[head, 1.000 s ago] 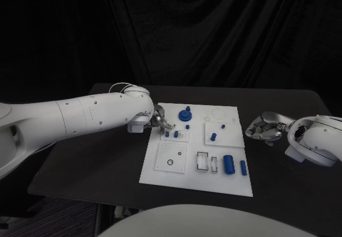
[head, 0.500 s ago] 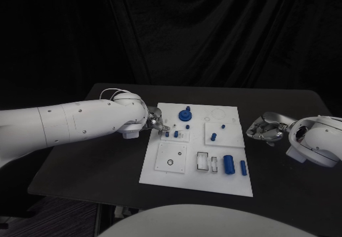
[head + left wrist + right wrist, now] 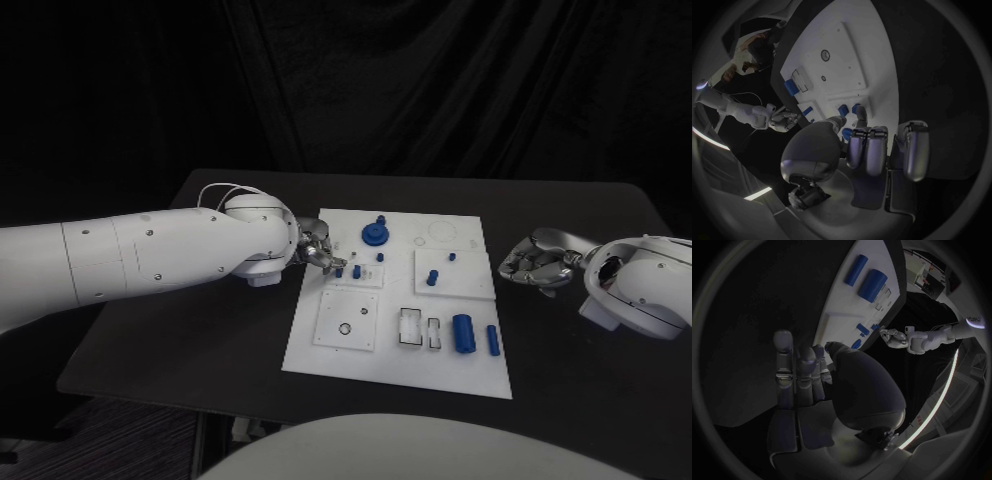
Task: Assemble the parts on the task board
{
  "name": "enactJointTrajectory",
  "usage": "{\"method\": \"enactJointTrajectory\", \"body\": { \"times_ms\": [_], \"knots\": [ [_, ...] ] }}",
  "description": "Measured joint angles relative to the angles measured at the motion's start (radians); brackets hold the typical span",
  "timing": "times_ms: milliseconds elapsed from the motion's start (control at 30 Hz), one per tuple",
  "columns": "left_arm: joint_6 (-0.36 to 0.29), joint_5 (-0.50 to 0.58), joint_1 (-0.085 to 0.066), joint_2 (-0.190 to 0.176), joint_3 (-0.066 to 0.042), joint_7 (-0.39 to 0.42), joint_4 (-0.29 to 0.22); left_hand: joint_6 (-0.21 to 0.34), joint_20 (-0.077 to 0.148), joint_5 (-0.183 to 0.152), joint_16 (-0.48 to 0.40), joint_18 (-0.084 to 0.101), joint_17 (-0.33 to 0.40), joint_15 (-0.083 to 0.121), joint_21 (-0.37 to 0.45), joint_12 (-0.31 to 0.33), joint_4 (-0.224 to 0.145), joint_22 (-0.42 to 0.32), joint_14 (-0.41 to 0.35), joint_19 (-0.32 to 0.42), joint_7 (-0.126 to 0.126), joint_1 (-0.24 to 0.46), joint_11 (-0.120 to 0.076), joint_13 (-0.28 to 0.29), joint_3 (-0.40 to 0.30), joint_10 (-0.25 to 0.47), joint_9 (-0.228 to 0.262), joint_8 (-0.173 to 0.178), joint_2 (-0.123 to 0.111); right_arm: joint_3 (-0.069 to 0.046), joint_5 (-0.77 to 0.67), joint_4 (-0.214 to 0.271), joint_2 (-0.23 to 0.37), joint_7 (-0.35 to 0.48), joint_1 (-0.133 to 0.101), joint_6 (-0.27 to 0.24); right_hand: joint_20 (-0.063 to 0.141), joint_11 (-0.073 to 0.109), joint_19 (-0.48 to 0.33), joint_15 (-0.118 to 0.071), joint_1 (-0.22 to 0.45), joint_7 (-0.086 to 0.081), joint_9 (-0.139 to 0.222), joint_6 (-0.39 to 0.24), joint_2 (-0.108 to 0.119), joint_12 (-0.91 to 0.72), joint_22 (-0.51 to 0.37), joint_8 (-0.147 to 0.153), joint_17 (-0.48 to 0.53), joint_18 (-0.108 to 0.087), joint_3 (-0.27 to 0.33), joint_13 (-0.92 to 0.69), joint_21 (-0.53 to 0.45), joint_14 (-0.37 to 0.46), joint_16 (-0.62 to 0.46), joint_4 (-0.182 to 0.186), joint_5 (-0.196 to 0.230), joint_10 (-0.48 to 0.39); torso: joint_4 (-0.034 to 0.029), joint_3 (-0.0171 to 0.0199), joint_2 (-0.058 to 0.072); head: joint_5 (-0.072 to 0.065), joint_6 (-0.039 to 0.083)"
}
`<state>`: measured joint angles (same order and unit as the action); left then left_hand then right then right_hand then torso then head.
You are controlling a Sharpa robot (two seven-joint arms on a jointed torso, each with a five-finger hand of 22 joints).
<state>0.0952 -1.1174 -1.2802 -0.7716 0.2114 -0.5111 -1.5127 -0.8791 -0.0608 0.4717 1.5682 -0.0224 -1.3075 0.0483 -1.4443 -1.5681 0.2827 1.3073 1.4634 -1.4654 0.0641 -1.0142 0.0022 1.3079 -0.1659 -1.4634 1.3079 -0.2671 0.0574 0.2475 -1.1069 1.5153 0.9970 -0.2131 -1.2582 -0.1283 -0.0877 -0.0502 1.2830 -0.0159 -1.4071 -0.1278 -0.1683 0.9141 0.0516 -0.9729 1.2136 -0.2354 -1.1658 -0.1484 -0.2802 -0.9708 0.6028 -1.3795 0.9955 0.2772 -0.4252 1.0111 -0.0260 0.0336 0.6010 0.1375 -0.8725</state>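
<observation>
Dark curtained room behind, black worktop point(image 3: 188, 330) in front. White task board point(image 3: 408, 355) lay at the middle, long axis running near to far. Left hand point(image 3: 320, 253) hovered at the board's left edge, toward the far end, fingers point(image 3: 867, 150) curled just beside two small upright blue pegs point(image 3: 348, 271); could not tell whether anything was pinched. Small blue part point(image 3: 847, 133) sat just off the fingertips in the left wrist view, touching or apart not clear. Right hand point(image 3: 534, 263) hovered off the board's right edge, fingers curled in, holding nothing. Large blue cylinder point(image 3: 462, 333) and a slimmer blue pin point(image 3: 493, 340) lay flat at the near right, long axes near to far, nearer the right hand. Round blue knob part point(image 3: 375, 235) stood upright at the far end, just right of the left hand. Judged: left hand best placed for the pegs.
</observation>
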Motion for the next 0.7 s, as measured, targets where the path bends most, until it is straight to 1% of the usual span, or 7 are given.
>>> {"method": "enactJointTrajectory", "body": {
  "times_ms": [167,200,300,433,467,700],
  "knots": [
    [0.001,-0.003,0.0,0.015,0.0,-0.003,0.009,0.0,0.0,0.0,0.0,0.0,0.0,0.0,0.0,0.0,0.0,0.0,0.0,0.0,0.0,-0.005,0.0,0.0,0.0,0.0,0.0,0.0,-0.005,0.0,0.0,0.0,0.0,0.0,0.0,0.0,0.0,0.0,0.0,0.0,0.0,0.0,0.0,0.0,0.0,0.0,0.0,0.0,0.0,0.0,0.0,0.0,0.0,0.0,0.0,0.0,0.0,0.0,0.0012,-0.0002,0.0,0.001,0.0],
    [0.001,-0.004,0.001,0.018,0.0,-0.004,0.01,0.0,0.0,0.0,0.0,0.0,0.0,0.0,0.0,0.0,0.0,0.0,0.0,0.0,0.0,-0.011,0.0,0.0,0.0,0.0,0.0,0.004,0.0,0.0,0.0,0.0,0.0,0.0,0.0,0.0,0.0,0.0,0.0,0.0,0.0,0.0,0.0,0.0,0.0,0.0,0.0,0.0,0.0,0.0,0.0,0.0,0.0,0.0,0.0,0.0,0.0,0.0,0.0012,-0.0004,0.0,0.001,0.0],
    [0.002,-0.005,0.007,0.022,0.0,-0.007,0.012,0.0,0.0,0.0,0.0,0.0,0.0,0.0,0.0,0.0,0.0,0.0,0.0,0.0,0.0,-0.017,0.0,0.0,0.0,0.0,-0.002,0.004,-0.007,0.0,0.0,0.0,0.001,0.0,0.001,0.0,0.0,0.0,0.0,0.0,0.0,0.0,0.0,0.0,0.0,0.0,0.0,0.0,0.0,0.0,0.0,0.0,0.0,0.0,0.0,0.0,0.0,0.0,0.0012,-0.0007,0.0,0.001,0.0],
    [0.002,-0.006,0.014,0.026,0.0,-0.014,0.016,0.0,0.0,0.0,0.0,0.0,0.0,0.0,0.0,0.0,0.0,0.0,0.0,0.0,0.0,-0.021,0.0,0.0,0.0,0.0,-0.007,0.01,-0.003,0.0,0.0,0.0,0.001,0.0,0.001,0.001,0.0,0.0,0.0,0.0,0.0,0.0,0.0,0.0,0.0,0.0,0.0,0.0,0.0,0.0,0.0,0.0,0.0,0.0,0.0,0.0,0.0,0.0,0.002,-0.0009,0.001,0.002,0.0],
    [0.003,-0.006,0.015,0.028,0.0,-0.016,0.017,0.0,0.0,0.0,0.0,0.0,0.0,0.0,0.0,0.0,0.0,0.0,0.0,0.0,0.0,-0.024,0.0,0.0,0.0,0.0,-0.008,0.01,-0.006,0.0,0.0,0.0,0.001,0.0,0.001,0.001,0.0,0.0,0.0,0.0,0.0,0.0,0.0,0.0,0.0,0.0,0.0,0.0,0.0,0.0,0.0,0.0,0.0,0.0,0.0,0.0,0.0,0.0,0.0023,-0.0009,0.001,0.002,0.0],
    [0.006,-0.007,0.02,0.04,0.0,-0.029,0.025,0.0,0.0,-0.016,0.0,0.0,0.0,0.0,0.0,0.0,0.0,0.0,0.0,0.0,0.0,-0.033,0.0,0.0,0.0,0.0,-0.015,0.014,-0.004,0.0,0.0,0.001,0.001,-0.001,0.001,0.002,0.0,0.0,0.0,0.0,0.0,0.0,0.0,0.0,0.0,0.0,0.0,0.0,0.0,0.0,0.0,0.0,0.0,0.0,0.0,0.0,0.0,0.0,0.0018,-0.0008,0.003,0.0,0.0]
  ]
}}
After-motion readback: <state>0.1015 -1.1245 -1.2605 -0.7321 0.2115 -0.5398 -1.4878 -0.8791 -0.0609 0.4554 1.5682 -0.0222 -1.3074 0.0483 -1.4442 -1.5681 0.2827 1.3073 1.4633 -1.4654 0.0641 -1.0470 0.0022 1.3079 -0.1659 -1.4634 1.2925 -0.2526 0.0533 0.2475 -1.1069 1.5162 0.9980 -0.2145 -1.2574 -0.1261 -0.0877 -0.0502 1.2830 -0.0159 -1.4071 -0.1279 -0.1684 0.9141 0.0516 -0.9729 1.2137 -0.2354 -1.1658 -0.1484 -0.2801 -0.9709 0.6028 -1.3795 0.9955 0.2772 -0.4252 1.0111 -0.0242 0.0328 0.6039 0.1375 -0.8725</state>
